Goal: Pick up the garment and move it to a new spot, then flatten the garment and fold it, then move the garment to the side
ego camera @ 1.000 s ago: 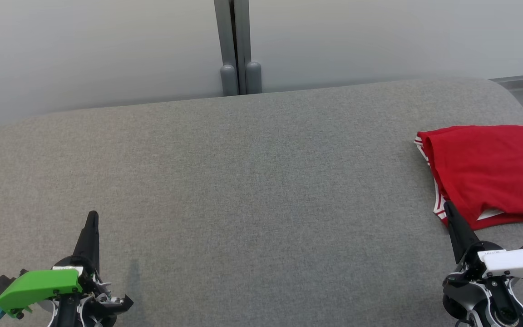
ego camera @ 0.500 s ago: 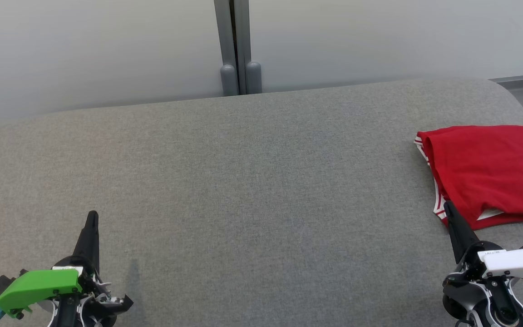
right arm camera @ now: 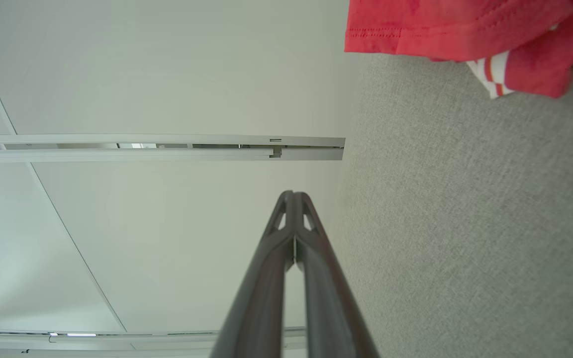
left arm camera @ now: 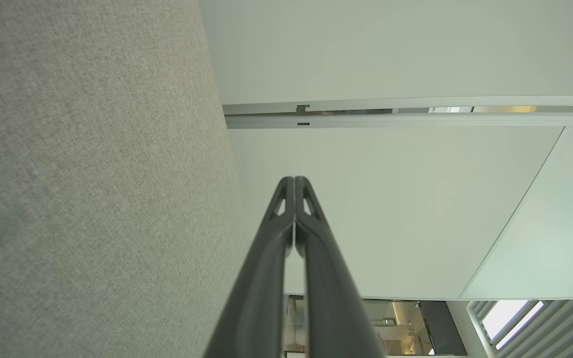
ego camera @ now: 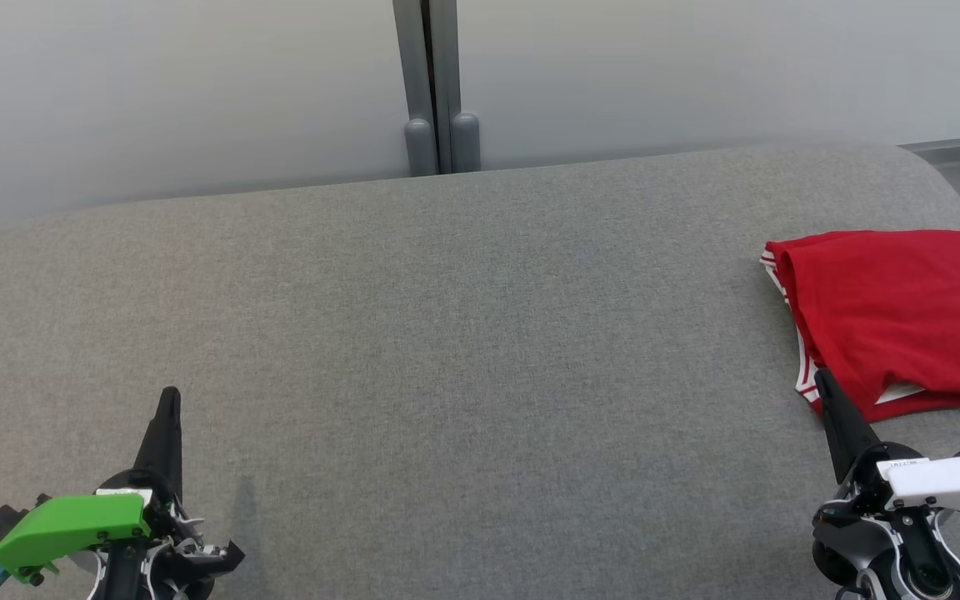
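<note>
Left gripper point(ego camera: 168, 400) sits low on our left, fingers pressed together, holding nothing. Grey fabric-covered table point(ego camera: 480, 333) runs between. Right gripper point(ego camera: 823, 382) is likewise closed and empty, its tip just beside the red garment point(ego camera: 897, 308), which lies folded near the table's right edge. We judge the move aside done, so no further grasp looks needed.

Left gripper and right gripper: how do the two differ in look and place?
The left gripper has a green cover, the right gripper a white one. The left gripper is over the grey fabric surface; the right gripper's tip is close to the folded red garment with striped trim. Both are shut and hold nothing.
</note>
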